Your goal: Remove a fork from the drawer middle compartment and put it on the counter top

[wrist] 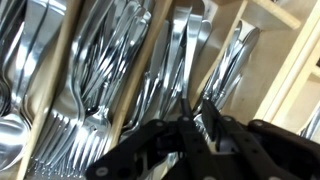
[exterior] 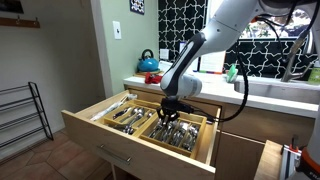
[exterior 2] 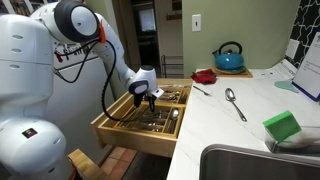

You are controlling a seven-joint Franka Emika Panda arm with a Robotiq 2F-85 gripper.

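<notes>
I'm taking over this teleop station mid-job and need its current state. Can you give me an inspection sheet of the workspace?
Surface: counter top is pale, with a sink at the near end.
Job's things: drawer is pulled open, its organiser sections full of silver cutlery.
Clutter: blue kettle, red item, spoon and green sponge on the counter top.
Grippers: gripper is low over the drawer. It is mostly closed; whether on something cannot be told.
Cables: black cable loops off the arm beside the counter.
Surroundings: wire rack stands on the floor.
</notes>
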